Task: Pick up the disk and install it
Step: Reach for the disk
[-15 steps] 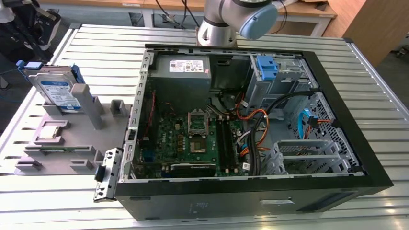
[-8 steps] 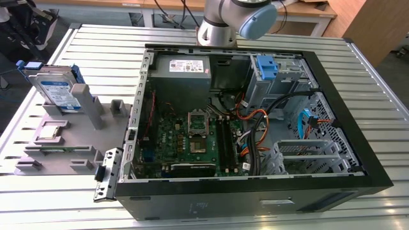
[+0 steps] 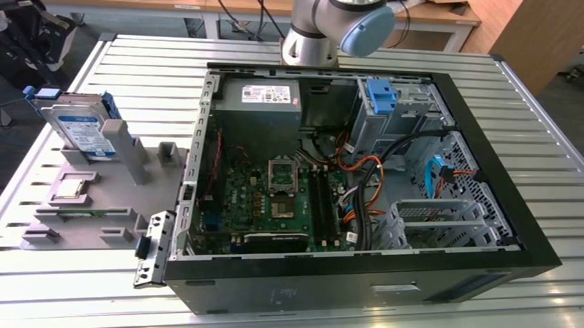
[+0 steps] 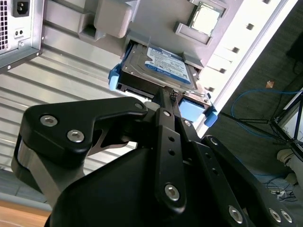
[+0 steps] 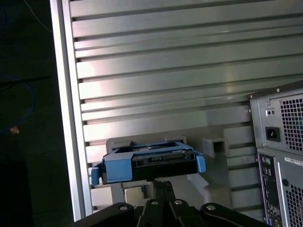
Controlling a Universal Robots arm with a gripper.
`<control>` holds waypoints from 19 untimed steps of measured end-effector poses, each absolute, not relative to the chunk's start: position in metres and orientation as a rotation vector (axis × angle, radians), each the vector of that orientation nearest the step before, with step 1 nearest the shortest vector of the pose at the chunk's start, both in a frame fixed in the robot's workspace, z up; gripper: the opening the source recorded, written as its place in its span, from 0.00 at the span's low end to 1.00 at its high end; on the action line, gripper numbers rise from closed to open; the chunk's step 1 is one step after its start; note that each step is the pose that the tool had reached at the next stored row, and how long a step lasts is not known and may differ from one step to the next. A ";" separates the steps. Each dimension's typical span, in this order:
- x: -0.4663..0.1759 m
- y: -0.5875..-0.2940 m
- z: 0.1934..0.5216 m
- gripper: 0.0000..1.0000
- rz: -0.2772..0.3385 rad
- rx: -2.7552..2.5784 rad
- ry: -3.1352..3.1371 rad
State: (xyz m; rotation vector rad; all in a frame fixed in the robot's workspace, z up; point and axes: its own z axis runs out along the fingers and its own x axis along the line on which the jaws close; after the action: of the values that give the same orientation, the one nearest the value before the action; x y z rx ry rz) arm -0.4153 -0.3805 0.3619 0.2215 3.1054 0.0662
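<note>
Exterior view: you're looking at 1 open PC case (image 3: 511, 225) lying on the slatted table (image 3: 538, 82) and taking up the centre and the exterior view's right. The disk (image 3: 84, 128) is standing on edge in the grey fixture (image 3: 128, 205) at the exterior view's left. It's sitting near the table's edge and well apart from the case. The gripper is hovering over the disk's top edge, while grey fixture posts are rising beside it on the case side. 1 small square chip (image 3: 73, 188) is lying in a pocket of the same fixture, near the disk. Inside the case, 1 blue bracket (image 3: 381, 96) is sitting in the drive bay, w/ orange & blue cables (image 3: 429, 174) crossing just below it. The arm (image 3: 333, 27) is rising behind the case's far wall.

Second wrist view: the gripper (image 4: 168, 97) is pointing at the disk's blue-framed edge, w/ its fingers (image 4: 163, 123) pressing together on nothing. The tips are lining up w/ that edge; you can't tell the gap from here. The PSU (image 4: 16, 23) at the case's back is sitting off to one side, w/ bare slats between it and the fixture.

First wrist view: the disk is showing end-on, blue frame facing you. The table's rim (image 5: 64, 118) is running just beside it, and dark floor is lying beyond.
</note>
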 end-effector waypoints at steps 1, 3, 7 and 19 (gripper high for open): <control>-0.416 -0.380 0.361 0.11 0.066 0.222 3.105; -0.417 -0.379 0.360 0.11 0.066 0.222 3.105; -0.420 -0.378 0.358 0.11 0.066 0.223 3.106; -0.423 -0.376 0.353 0.11 0.066 0.224 3.106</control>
State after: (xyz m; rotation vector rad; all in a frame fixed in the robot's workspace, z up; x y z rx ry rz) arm -0.4229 -0.3762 0.3528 0.2237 3.1055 0.0660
